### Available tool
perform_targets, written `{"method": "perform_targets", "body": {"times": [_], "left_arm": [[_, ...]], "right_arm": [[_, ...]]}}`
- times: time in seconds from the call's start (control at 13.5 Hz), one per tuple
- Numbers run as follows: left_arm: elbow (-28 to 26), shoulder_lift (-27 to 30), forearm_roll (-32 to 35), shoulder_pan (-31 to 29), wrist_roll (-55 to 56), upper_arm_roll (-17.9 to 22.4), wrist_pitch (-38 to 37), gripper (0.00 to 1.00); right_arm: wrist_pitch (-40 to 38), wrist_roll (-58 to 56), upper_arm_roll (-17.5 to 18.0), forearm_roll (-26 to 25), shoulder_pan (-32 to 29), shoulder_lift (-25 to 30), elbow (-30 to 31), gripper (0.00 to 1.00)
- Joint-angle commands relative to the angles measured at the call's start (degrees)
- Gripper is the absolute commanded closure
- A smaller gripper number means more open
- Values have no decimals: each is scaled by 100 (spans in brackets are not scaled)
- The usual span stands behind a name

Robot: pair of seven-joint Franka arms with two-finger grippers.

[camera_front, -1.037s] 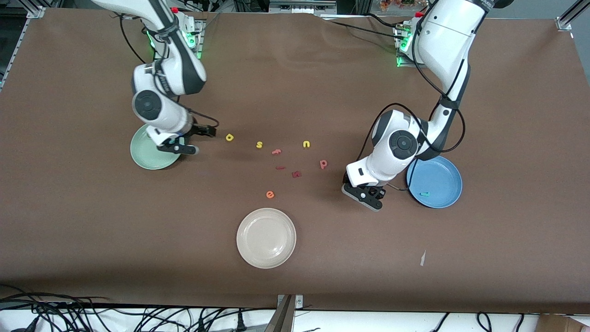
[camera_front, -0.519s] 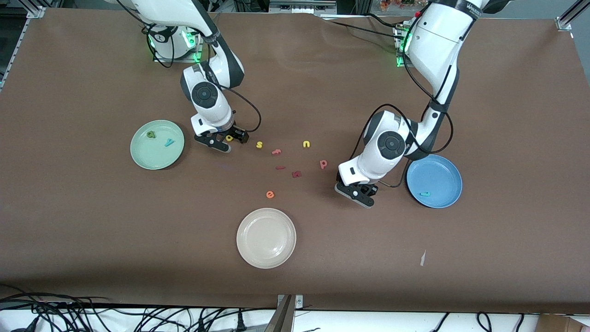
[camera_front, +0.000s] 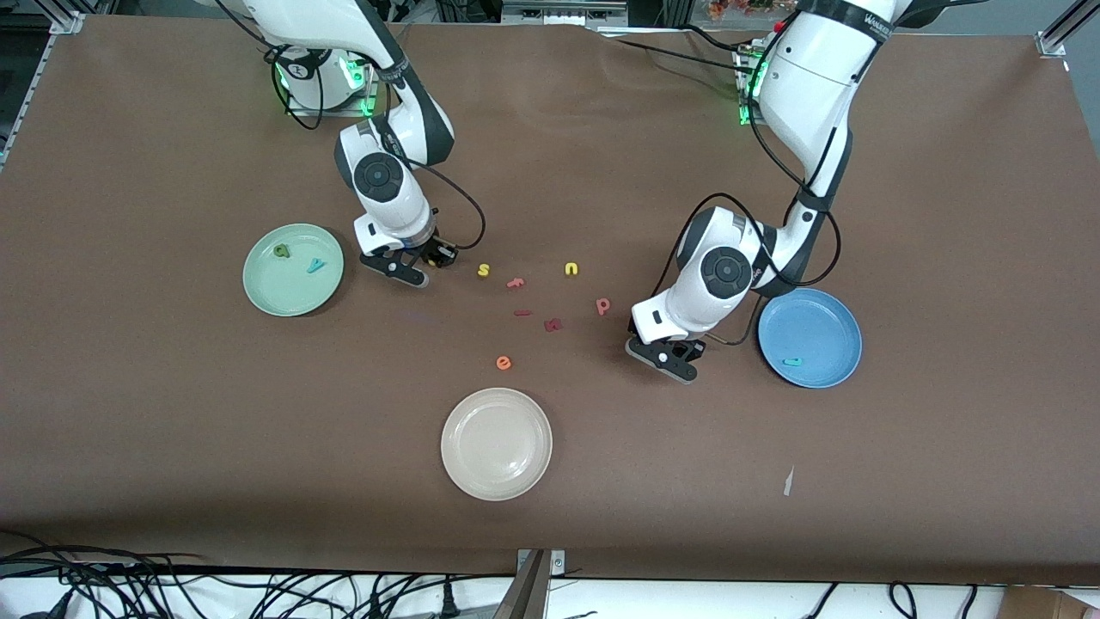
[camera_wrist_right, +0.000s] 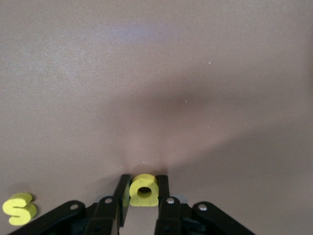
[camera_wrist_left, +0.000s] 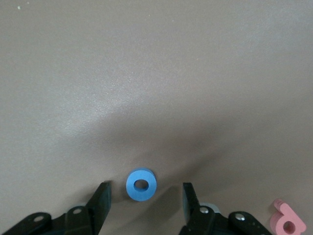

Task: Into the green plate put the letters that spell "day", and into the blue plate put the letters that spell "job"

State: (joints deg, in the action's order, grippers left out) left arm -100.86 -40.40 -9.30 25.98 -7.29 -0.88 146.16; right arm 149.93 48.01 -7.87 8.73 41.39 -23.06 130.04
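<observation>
Two white robot arms with black joints

Glossy white shells, round black joint caps, looping black cables, black grippers with silver screws, green lights at bases.

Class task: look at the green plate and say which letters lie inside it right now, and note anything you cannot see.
Inside the green plate lie the dark green a and the teal y. Nothing covers the plate.

Probably a robotics lab: aluminium framing (camera_front: 51, 21) edges the brown-covered table (camera_front: 172, 430), cables (camera_front: 172, 593) trailing below.
</observation>
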Motion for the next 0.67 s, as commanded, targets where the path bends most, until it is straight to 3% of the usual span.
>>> {"method": "perform_targets", "body": {"times": [0.0,0.22,0.44,0.59], "left_arm": [[-30,41,-89,74,8,70,-27,39],[-30,6,-89,66,0,70,-27,43],[-13,-3,-98,74,-18,71,-27,44],[-13,-3,-89,65,-27,70,-27,60]], "right_arm": [[-374,-55,-83,-3,10,239,-5,100],[-1585,-806,-590,-117,10,626,-329,100],[-2098,-2509,-1504,-144,10,873,-304,100],[-2109,-3967,-2268,-144,1,795,-286,100]]}}
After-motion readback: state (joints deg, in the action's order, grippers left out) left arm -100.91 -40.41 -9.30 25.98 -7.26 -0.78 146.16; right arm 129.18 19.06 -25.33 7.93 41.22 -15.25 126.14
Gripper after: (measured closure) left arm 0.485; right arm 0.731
